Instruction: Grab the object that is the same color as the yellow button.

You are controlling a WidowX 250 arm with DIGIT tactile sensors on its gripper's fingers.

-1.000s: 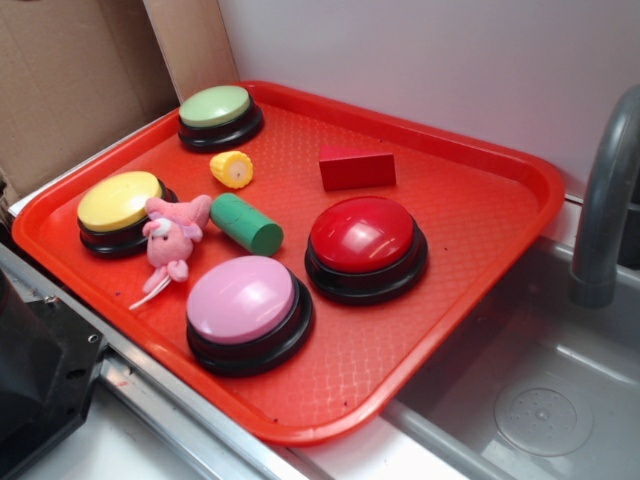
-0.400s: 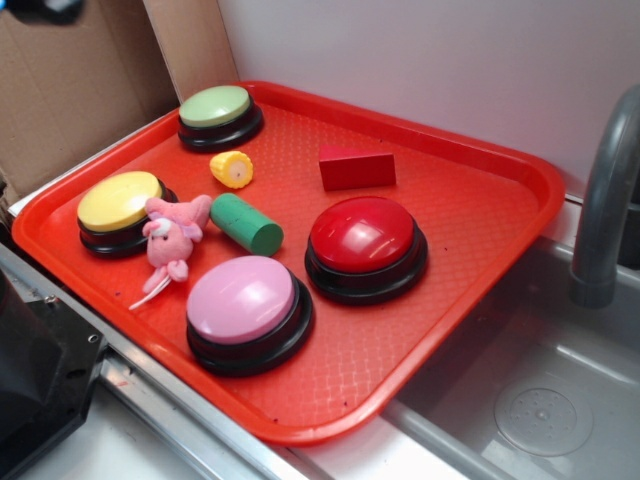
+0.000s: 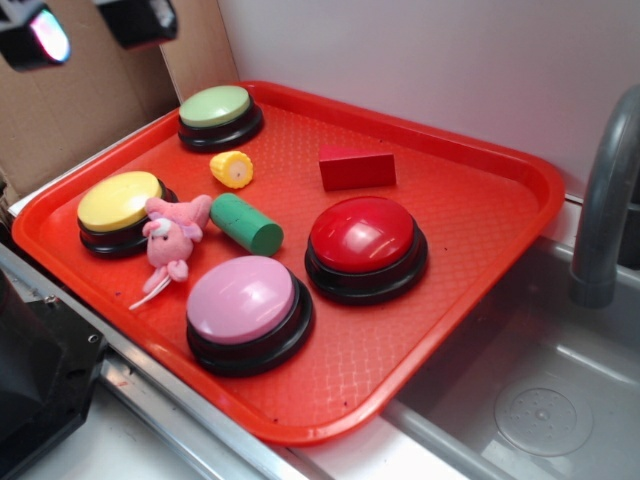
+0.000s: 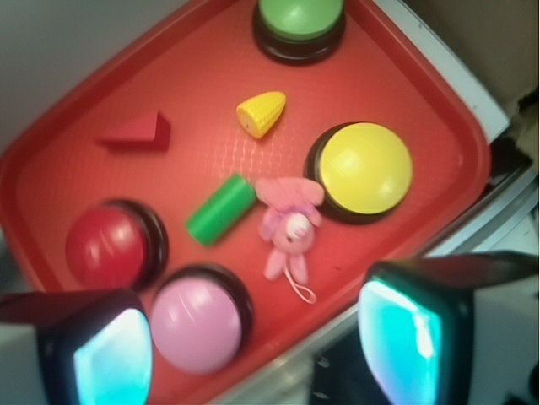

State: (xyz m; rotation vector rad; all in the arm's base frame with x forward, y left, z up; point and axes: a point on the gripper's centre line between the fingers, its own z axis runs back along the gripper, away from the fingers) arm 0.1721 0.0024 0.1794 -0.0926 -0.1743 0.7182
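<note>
Your gripper (image 3: pixel 88 28) hangs with fingers spread wide, empty, high at the tray's (image 3: pixel 520 160) ten o'clock; the corn cob piece (image 3: pixel 232 168) lies at two o'clock from the yellow button (image 3: pixel 120 203).

tray (image 3: pixel 480 160) holds all items. corn (image 3: pixel 232 169) between the far-left button (image 3: pixel 218 115) and cylinder (image 3: pixel 246 224); plush (image 3: pixel 170 233) touching the left button (image 3: pixel 121 210); wedge (image 3: pixel 356 168) behind the right button (image 3: pixel 366 247); sink (image 3: pixel 540 400) right of tray.
</note>
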